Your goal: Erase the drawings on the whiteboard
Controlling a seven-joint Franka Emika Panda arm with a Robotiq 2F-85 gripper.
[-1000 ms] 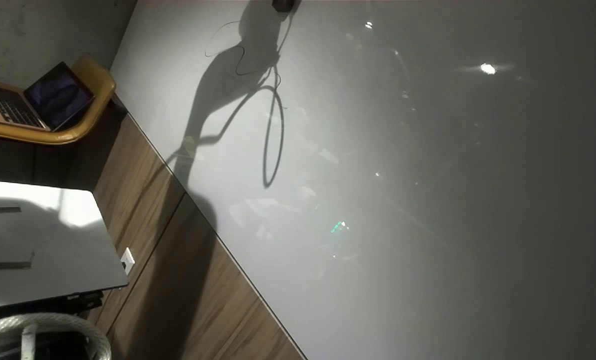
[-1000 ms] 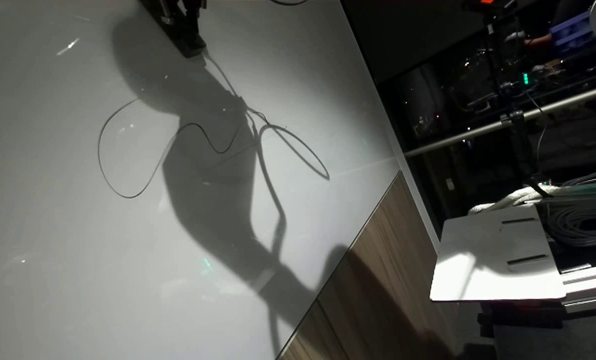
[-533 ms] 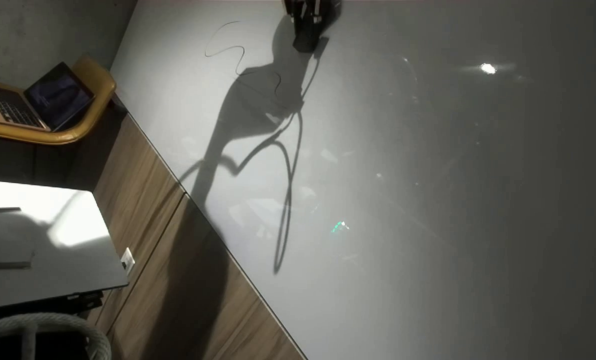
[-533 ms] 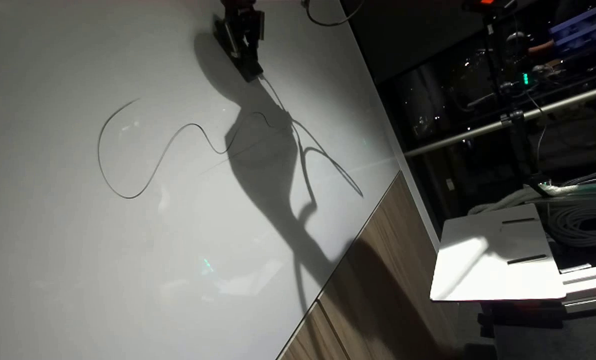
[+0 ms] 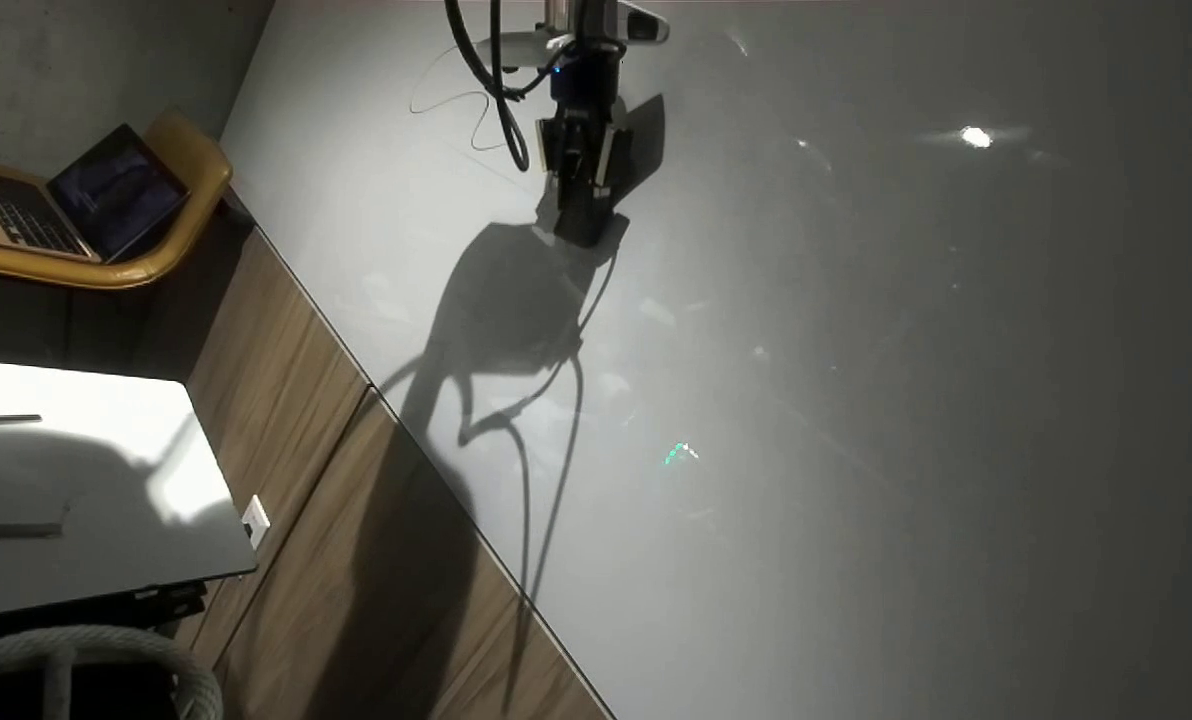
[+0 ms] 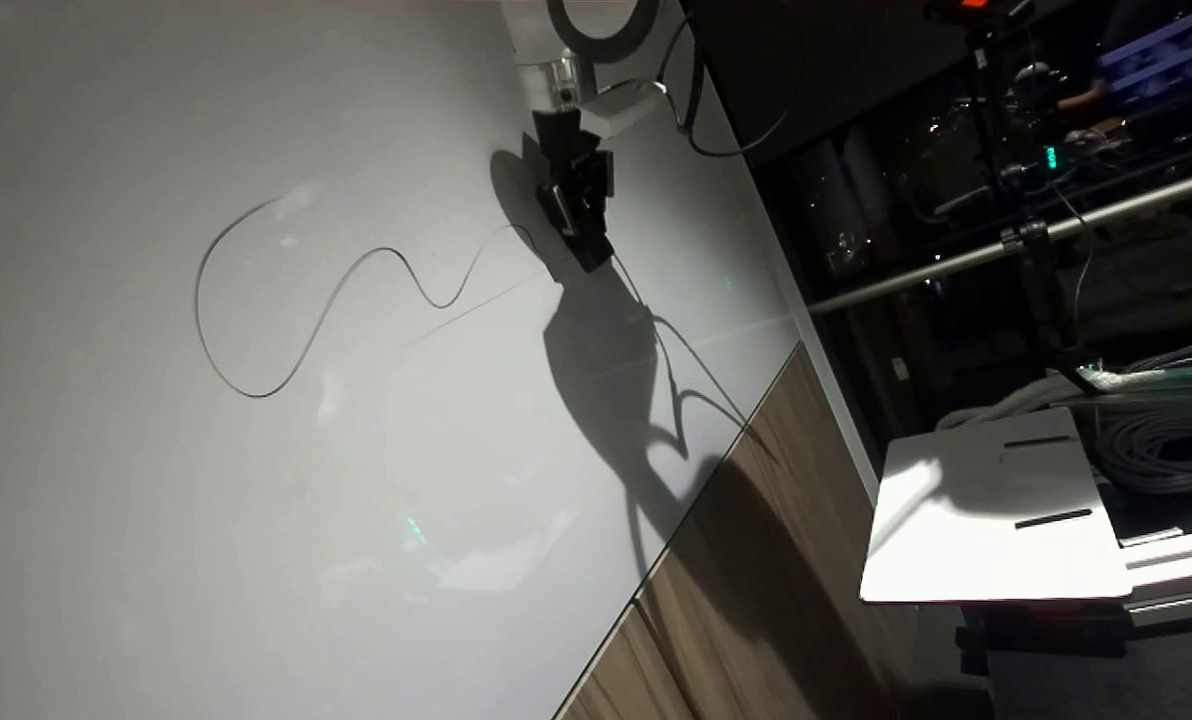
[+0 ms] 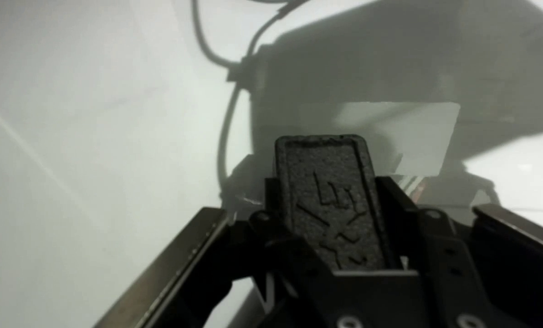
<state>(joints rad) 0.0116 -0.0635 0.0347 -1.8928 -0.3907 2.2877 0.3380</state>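
Observation:
The whiteboard (image 5: 856,400) fills most of both exterior views (image 6: 156,560). The drawing is a thin dark wavy pen line (image 6: 386,248) on its upper part. It is fainter in an exterior view (image 5: 486,98), where its right end is hidden by the arm and shadow. My gripper (image 5: 578,170) is at the right end of the line, shut on a dark block-shaped eraser (image 7: 328,182) that points downward. In an exterior view (image 6: 576,200) the eraser's tip (image 6: 593,255) is just right of the line's end. I cannot tell whether it touches the board. The wrist view shows no pen line.
A brown wood-grain strip (image 5: 286,400) borders the board's lower edge. A white panel (image 6: 996,540) and coiled cables (image 6: 1166,450) stand beside it. A yellow chair (image 5: 181,160) holds a laptop (image 5: 106,200). Black cables (image 5: 501,90) hang beside my gripper. The arm's shadow (image 6: 606,370) falls on the board.
My gripper, with the eraser, has come further into both exterior views from the top edge, downward, and also rightward in one of them. Its shadow moved too, uncovering more of the line there.

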